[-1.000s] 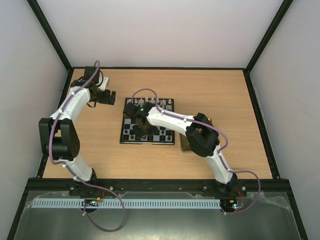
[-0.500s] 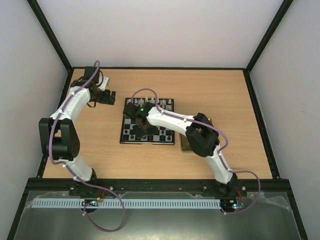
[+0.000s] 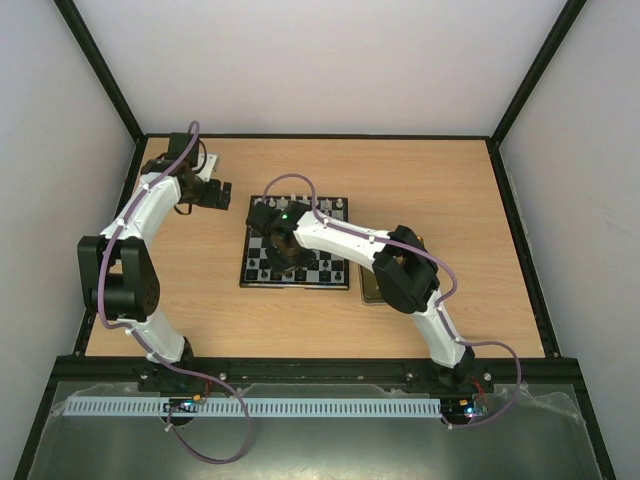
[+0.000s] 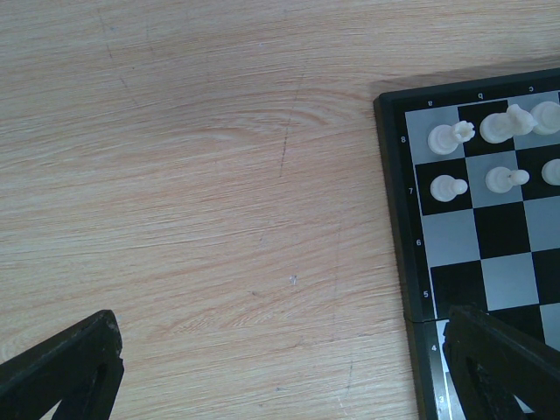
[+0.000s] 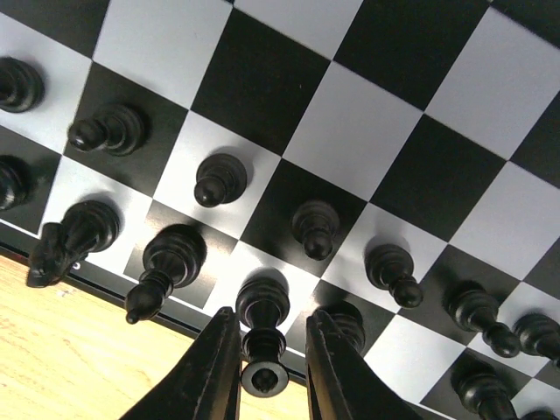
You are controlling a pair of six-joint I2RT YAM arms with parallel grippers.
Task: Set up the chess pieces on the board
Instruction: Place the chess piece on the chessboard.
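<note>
Right wrist — black chessmen (image 5: pixel 219 179) on board (image 5: pixel 376 131)

The board (image 3: pixel 297 250) lay mid-table (image 3: pixel 450 200), with a tin (image 3: pixel 368 290) just beside its right side towards the front. The far chessmen (image 3: pixel 330 207) stood in two rows along its back edge, the near chessmen (image 5: pixel 315 229) in two rows along its front edge. One back-row piece (image 5: pixel 262 346) stood between the right gripper's (image 5: pixel 272 319) fingers, over the board's near left part. The left gripper (image 3: pixel 222 195) hung above the table, just left of the board's far left corner.
</note>
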